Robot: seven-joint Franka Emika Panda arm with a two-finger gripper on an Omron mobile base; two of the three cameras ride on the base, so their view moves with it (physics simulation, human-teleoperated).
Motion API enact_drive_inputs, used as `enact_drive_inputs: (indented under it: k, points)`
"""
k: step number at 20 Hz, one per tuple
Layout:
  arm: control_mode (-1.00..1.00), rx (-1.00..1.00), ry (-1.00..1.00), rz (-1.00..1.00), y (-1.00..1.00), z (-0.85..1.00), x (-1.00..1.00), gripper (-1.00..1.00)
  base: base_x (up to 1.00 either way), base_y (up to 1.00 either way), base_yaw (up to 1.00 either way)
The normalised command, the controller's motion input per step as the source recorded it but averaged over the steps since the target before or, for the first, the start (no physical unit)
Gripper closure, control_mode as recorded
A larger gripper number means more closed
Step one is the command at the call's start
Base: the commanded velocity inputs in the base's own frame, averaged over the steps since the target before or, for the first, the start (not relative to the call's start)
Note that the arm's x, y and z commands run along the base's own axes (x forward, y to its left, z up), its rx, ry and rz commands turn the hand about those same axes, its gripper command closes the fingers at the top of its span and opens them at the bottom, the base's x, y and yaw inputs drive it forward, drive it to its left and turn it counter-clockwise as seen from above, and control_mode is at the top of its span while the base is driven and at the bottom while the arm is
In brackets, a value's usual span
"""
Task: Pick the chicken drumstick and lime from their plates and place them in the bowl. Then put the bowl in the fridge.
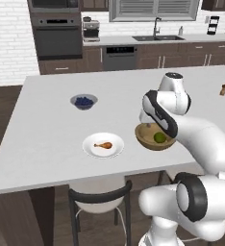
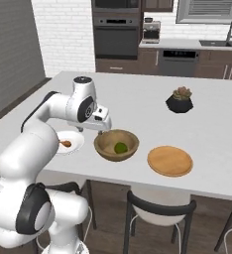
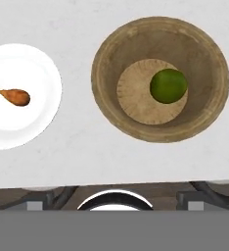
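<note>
Lime [image 3: 168, 86] in bowl [image 3: 204, 63] below open claw [image 2: 104, 130]; drumstick [image 3: 11, 95] off to side.

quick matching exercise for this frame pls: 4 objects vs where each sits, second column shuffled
Column 1:
1. lime
2. chicken drumstick
3. blueberries
4. potted succulent

Column 2:
A. on the white plate
B. in the small grey bowl
C. on the counter beyond the bare wooden plate
D. inside the wooden bowl

Pairs: 1-D, 2-A, 3-B, 4-C
</note>
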Motion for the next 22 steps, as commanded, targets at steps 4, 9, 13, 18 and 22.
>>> enact_drive_inputs:
  k: [4, 9, 13, 18, 22]
  points:
    - [1.0, 0.0, 0.0, 0.0, 0.0, 0.0, 0.0, -1.0, 0.47, -0.03, 0.05]
    - [-1.0, 0.0, 0.0, 0.01, 0.0, 0.0, 0.04, -1.0, 0.37, 0.0, 0.03]
    - [-1.0, -0.03, 0.0, 0.29, 0.77, -0.08, 0.2, -1.0, 0.0, 0.0, 0.0]
    - [-1.0, -0.01, 0.06, 0.58, 0.92, -0.27, 0.23, -1.0, 0.0, 0.0, 0.0]
    - [-1.0, -0.02, 0.01, 0.38, 0.93, -0.2, 0.23, -1.0, 0.0, 0.0, 0.0]
